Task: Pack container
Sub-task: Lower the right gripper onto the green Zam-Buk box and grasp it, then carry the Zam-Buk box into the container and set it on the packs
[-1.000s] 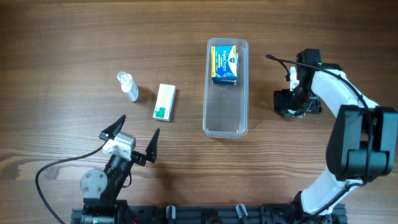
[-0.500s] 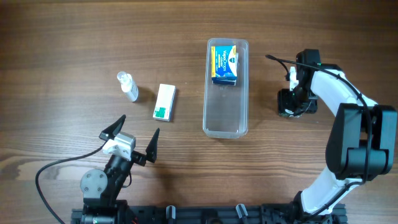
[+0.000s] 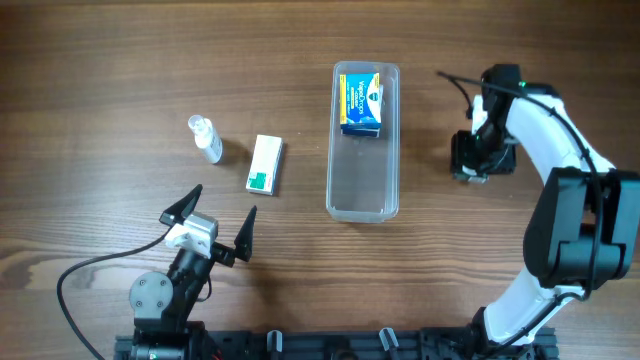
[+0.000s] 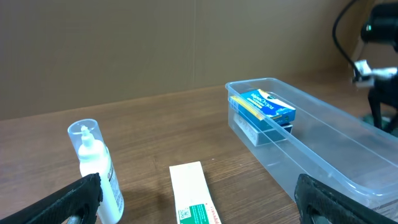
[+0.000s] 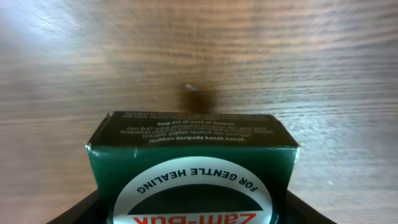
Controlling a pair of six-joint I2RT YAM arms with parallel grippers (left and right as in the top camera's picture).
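The container (image 3: 362, 182) lies upright on the wooden table (image 3: 110, 60), just right of the middle of the overhead frame, its long side running from top to bottom. A blue and yellow box (image 3: 361, 104) lies flat in its upper end; the lower part of the bin shows only its bare floor. In the left wrist view the same box sits at the far end of the clear walls, in the right half of the frame.

The right gripper (image 3: 478, 166) is on the right side of the overhead frame, beside the container's upper half but apart from it, pointing down at the table. Its wrist camera shows a dark green box (image 5: 193, 163) filling the lower centre of the frame, printed "Zam-Buk" and "for gentle healing". The dark fingers (image 5: 93, 208) sit against the box at the bottom corners, so the jaws are closed around it. Whether the box touches the wood cannot be told.

The left gripper (image 3: 225, 198) sits at the lower left of the overhead frame, near the arm's base, its jaws spread wide and holding nothing. Above it a white and green box (image 3: 265, 164) lies flat, left of the container and well apart from it. A small white bottle (image 3: 206, 138) stands just left of that box
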